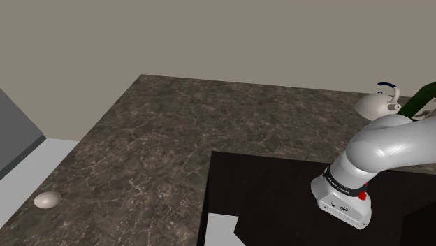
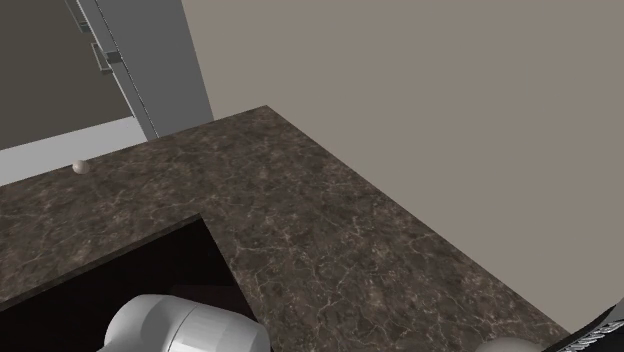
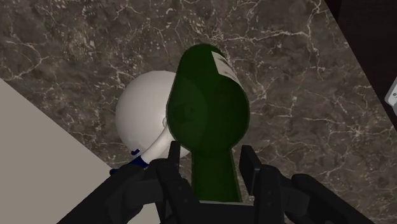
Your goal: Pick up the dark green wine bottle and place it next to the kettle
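Note:
The dark green wine bottle [image 3: 207, 108] with a white label has its neck clasped between my black fingers [image 3: 173, 158], so my gripper [image 3: 211, 160] is shut on it. The white kettle [image 3: 145, 111] with a dark blue handle sits right beside the bottle's body, on the dark marbled countertop [image 3: 76, 44]. In the shoulder view the kettle [image 1: 379, 105] stands at the far right of the counter. The bottle [image 1: 421, 98] leans just behind it at the picture's right edge, past my arm's elbow [image 1: 388, 143]. Whether the bottle's base touches the counter is hidden.
A beige wall [image 1: 209, 35] borders the counter's far side, close to the kettle. A small pale egg-shaped thing [image 1: 47, 200] lies at the shoulder view's lower left, also seen as a pale ball [image 2: 80, 167] near grey cabinet doors [image 2: 140, 60]. My dark stand [image 1: 279, 203] fills the near side.

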